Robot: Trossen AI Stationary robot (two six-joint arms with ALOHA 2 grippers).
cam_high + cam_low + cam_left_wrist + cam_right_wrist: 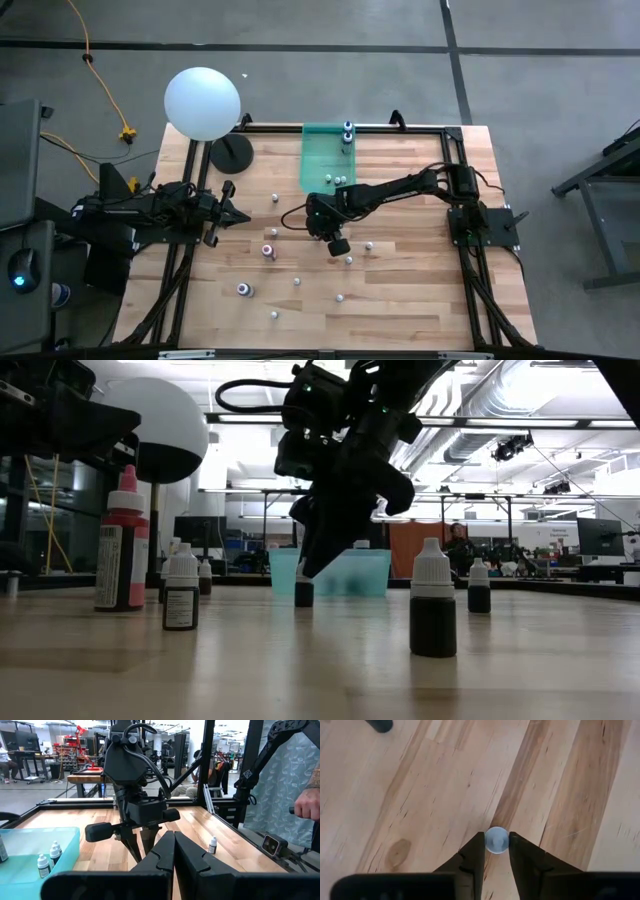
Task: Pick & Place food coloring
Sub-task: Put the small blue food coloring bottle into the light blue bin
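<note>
Tiny food coloring bottles stand scattered on the wooden table [400,300]. Among them are a pink-red one [268,250], a bluish one [244,290] and whitish dots such as [340,297]; more stand in the teal tray [322,150]. My right gripper [318,226] points down at a slant at mid-table and is shut on the white cap [496,840] of one dark-bodied bottle [304,596]. My left gripper [174,847] is shut with nothing in it and hovers left of centre [238,214], pointing toward the right arm. My right gripper pinches the bottle's white cap [496,834] between its two fingertips, one on each side. It comes from above, pointing down. The bottle is upright, and in the low view its dark body [304,598] reaches down to the table top.
A large white ball [202,102] on a black foot [231,152] stands at the far left corner. A black frame runs around the table. In the low view a tall red bottle [122,540] and small bottles [433,600] stand near. A person's hand [306,806] shows beyond the table.
</note>
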